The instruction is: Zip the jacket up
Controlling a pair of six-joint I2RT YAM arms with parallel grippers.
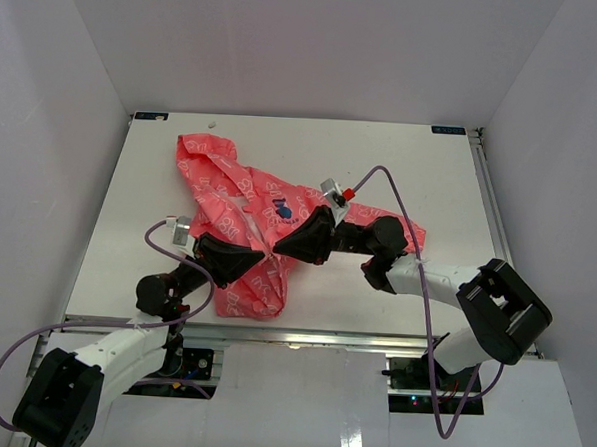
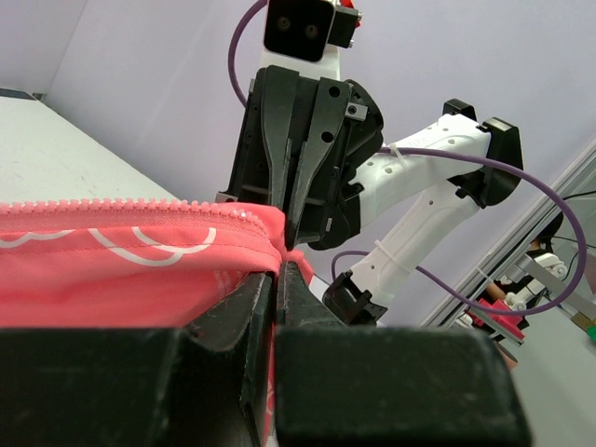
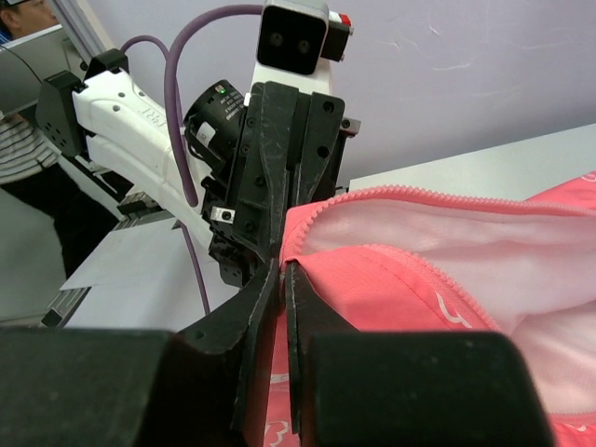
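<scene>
The coral-pink jacket (image 1: 244, 206) with white outline print and a dark-blue logo (image 1: 282, 211) lies crumpled on the white table (image 1: 431, 170). My left gripper (image 1: 265, 258) and right gripper (image 1: 277, 250) meet tip to tip at its lower front edge. In the left wrist view the left gripper (image 2: 277, 272) is shut on the jacket (image 2: 112, 265) just below a row of zip teeth (image 2: 140, 206). In the right wrist view the right gripper (image 3: 283, 270) is shut on the jacket's (image 3: 400, 279) corner, where two zip edges (image 3: 419, 191) spread apart over pale lining (image 3: 466, 247).
White walls enclose the table on three sides. A metal rail (image 1: 323, 337) runs along the near edge by the arm bases. The right arm's purple cable (image 1: 381, 173) loops above the jacket. The hood end (image 1: 197, 153) lies toward the far left.
</scene>
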